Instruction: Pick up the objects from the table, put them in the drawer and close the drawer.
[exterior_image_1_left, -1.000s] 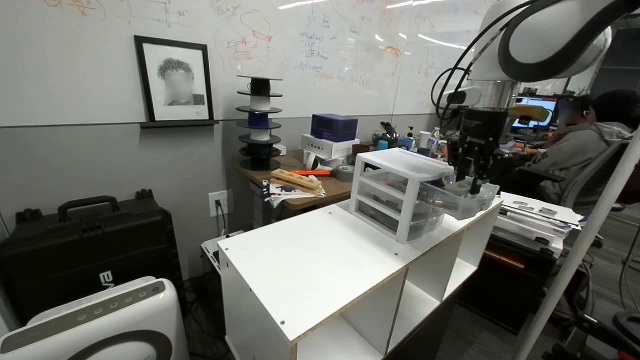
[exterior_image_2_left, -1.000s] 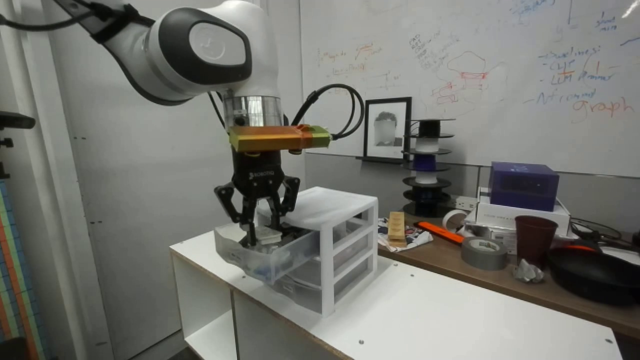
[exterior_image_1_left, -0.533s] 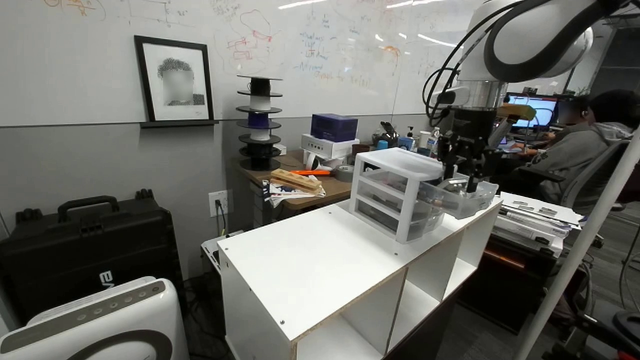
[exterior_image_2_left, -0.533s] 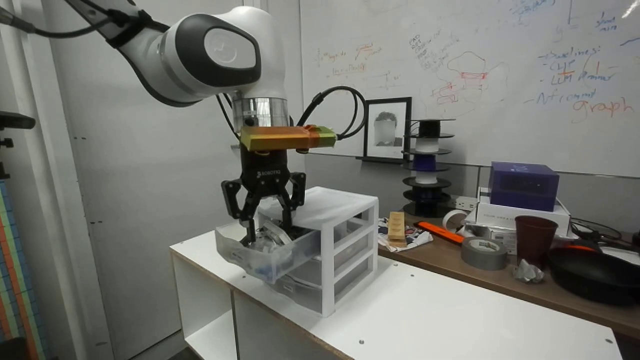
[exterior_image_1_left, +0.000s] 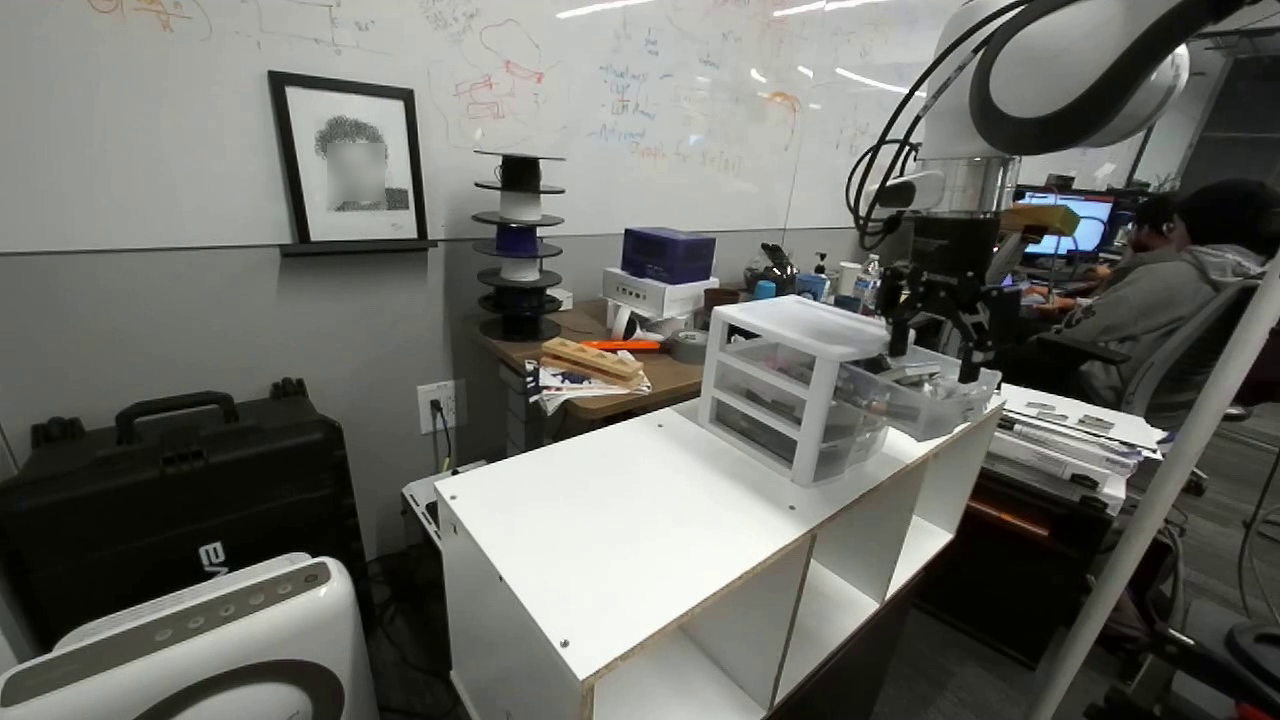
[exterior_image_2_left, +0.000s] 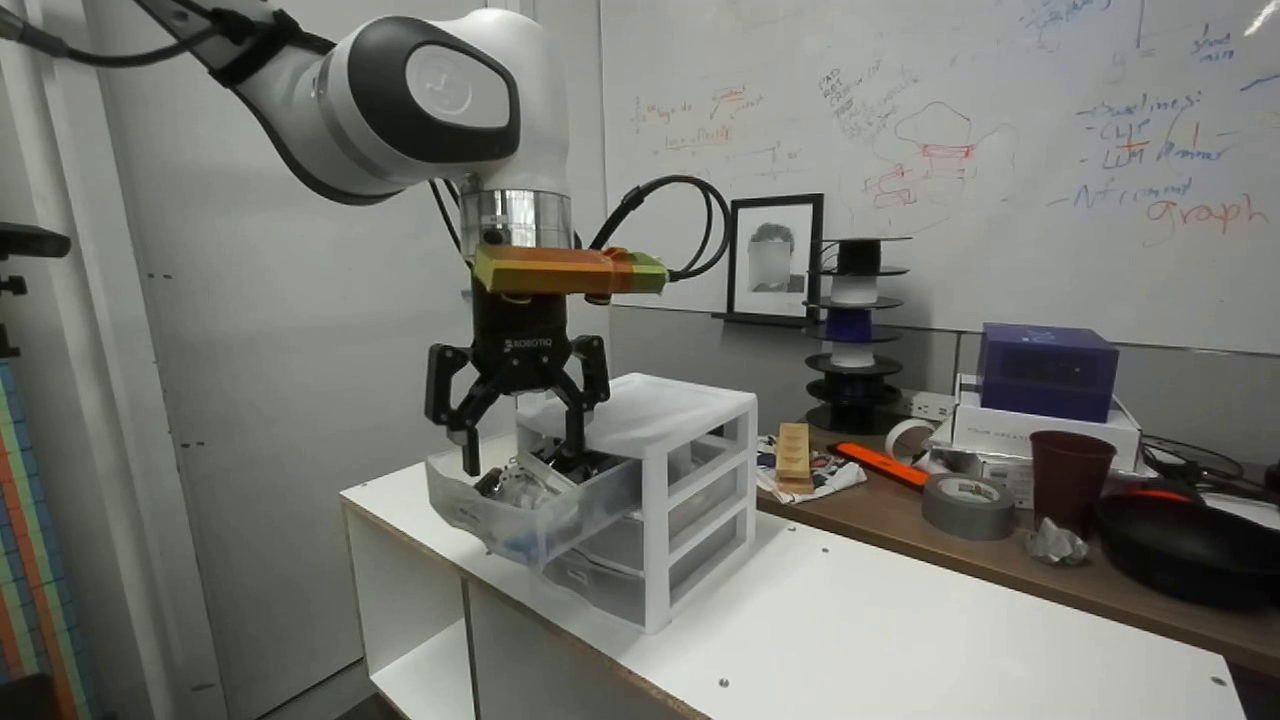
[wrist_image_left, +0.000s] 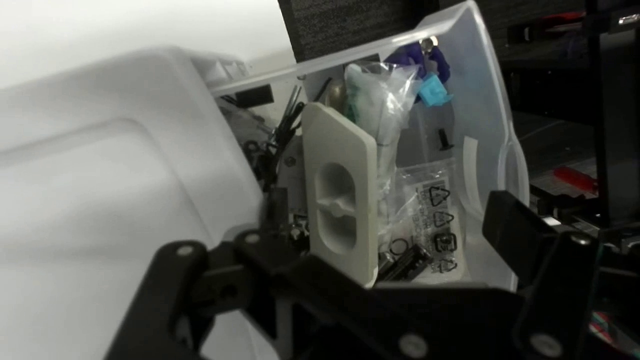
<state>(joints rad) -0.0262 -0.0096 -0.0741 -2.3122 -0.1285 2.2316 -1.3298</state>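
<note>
The translucent drawer (exterior_image_2_left: 590, 510) is pulled out at the top of the small white drawer unit (exterior_image_2_left: 652, 540), which stands on the white table (exterior_image_1_left: 620, 520). Just over the drawer, my gripper (exterior_image_2_left: 522, 458) stands wide open, pointing down, its fingers apart and gripping nothing. In the wrist view a pale block (wrist_image_left: 367, 210) with an oval recess lies tilted in the drawer, between the spread fingertips (wrist_image_left: 515, 230) but free of them. Around it lie a clear bag (wrist_image_left: 382, 105), a printed bag (wrist_image_left: 425, 200), a light-blue piece (wrist_image_left: 433, 91) and small black parts.
The unit's flat top (exterior_image_2_left: 660, 410) rises close beside one finger. A brown desk (exterior_image_2_left: 900, 530) behind the table carries tape (exterior_image_2_left: 968, 505), a dark red cup (exterior_image_2_left: 1070, 475), a pan and boxes. A stack of papers (exterior_image_1_left: 1085, 425) stands past the table's far end.
The jaws have spread apart and the pale block has come free, tipping over in the drawer. The gripper shifted toward the drawer unit, then rose slightly.
</note>
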